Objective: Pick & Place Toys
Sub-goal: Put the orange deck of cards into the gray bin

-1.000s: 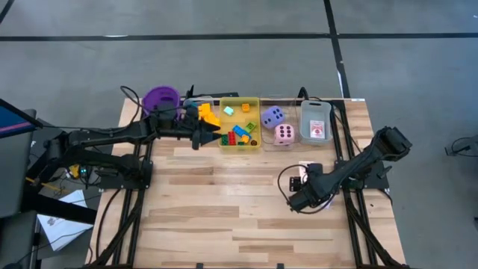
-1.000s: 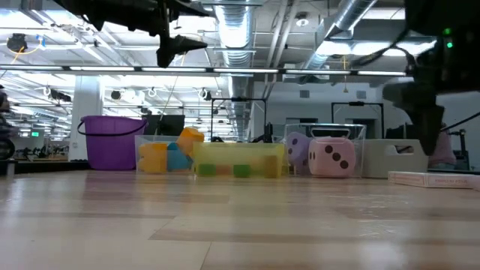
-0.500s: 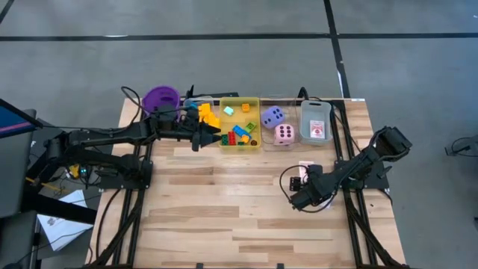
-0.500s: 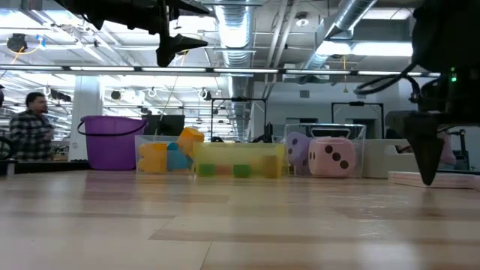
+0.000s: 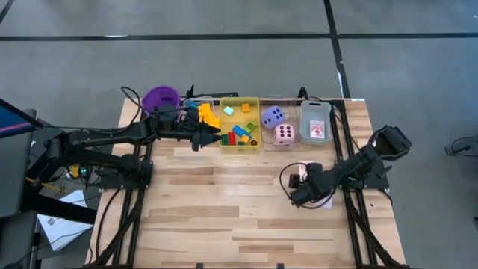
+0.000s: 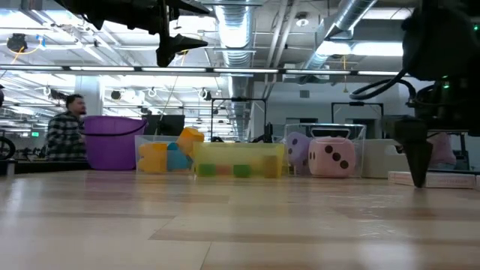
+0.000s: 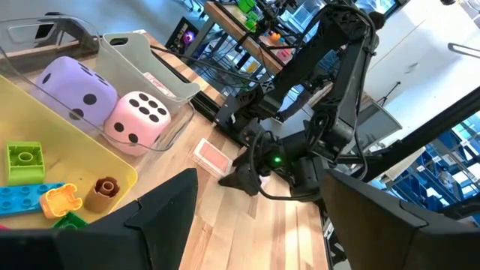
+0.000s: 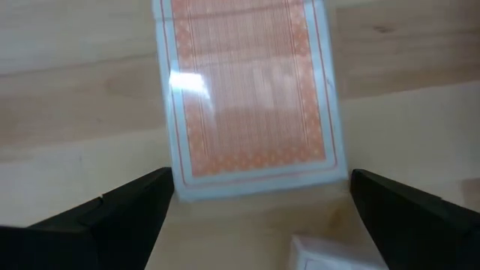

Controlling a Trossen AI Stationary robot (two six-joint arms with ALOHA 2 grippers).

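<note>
Right gripper (image 8: 255, 217) low over red-patterned card (image 8: 251, 97) pack flat on table (image 5: 224, 202), fingers spread wide either side, nothing held; boxed pack risks sliding or slipping pinch; left gripper (image 5: 211, 138) waits, fingers parted, beside yellow tray (image 5: 258, 123)

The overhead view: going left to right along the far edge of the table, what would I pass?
Purple cup → clear tray with yellow blocks → yellow tray of mixed blocks → purple die and pink die, in one clear tray → grey tray holding a red-patterned card pack.
</note>
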